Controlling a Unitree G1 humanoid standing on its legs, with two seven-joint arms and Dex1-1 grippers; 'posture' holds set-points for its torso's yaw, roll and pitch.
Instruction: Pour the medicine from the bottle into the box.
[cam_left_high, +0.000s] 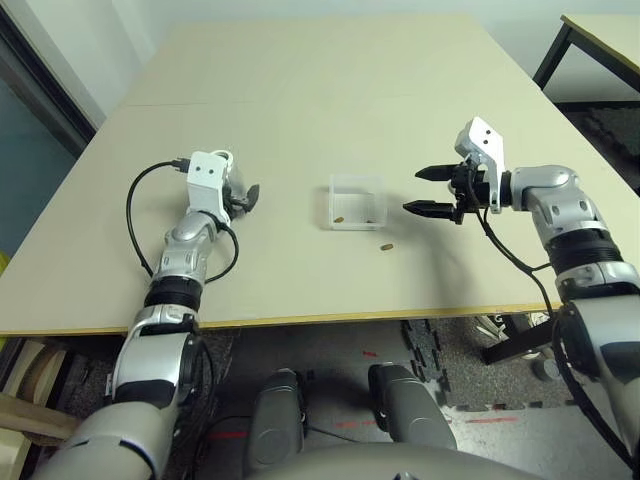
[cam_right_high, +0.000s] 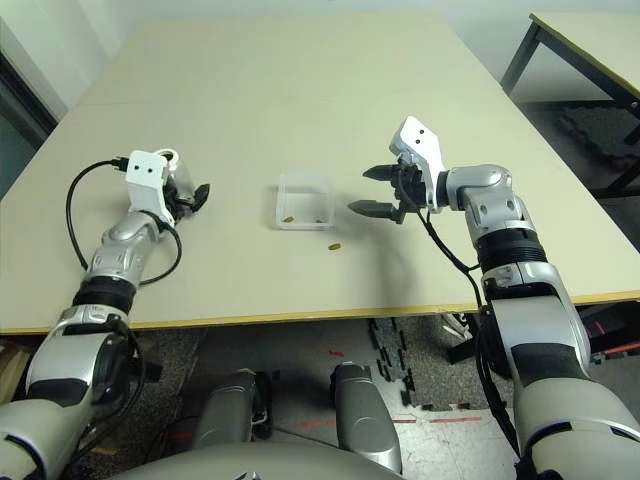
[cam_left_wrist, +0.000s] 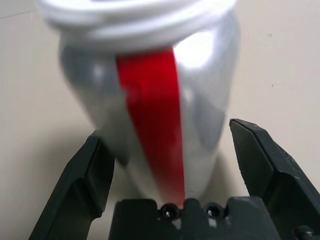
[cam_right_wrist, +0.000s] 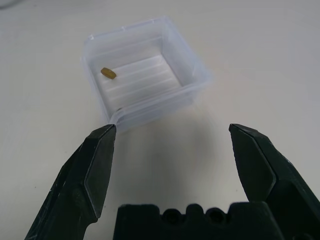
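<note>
The bottle (cam_left_wrist: 150, 100), silver with a red stripe and a white rim, sits between the fingers of my left gripper (cam_left_high: 248, 197) at the table's left. That gripper is open around it, with a gap at one finger (cam_left_wrist: 260, 160). The clear box (cam_left_high: 357, 200) rests mid-table with two small brown pills of the medicine (cam_left_high: 340, 219) inside. One more pill (cam_left_high: 385, 246) lies on the table just in front of the box. My right gripper (cam_left_high: 430, 190) hovers open to the right of the box (cam_right_wrist: 145, 75), nothing between its fingers.
The tan table (cam_left_high: 300, 90) stretches far behind the box. Its front edge (cam_left_high: 300, 322) runs close below both arms. A black cable (cam_left_high: 135, 210) loops beside my left forearm. Another table (cam_left_high: 600, 40) stands at the far right.
</note>
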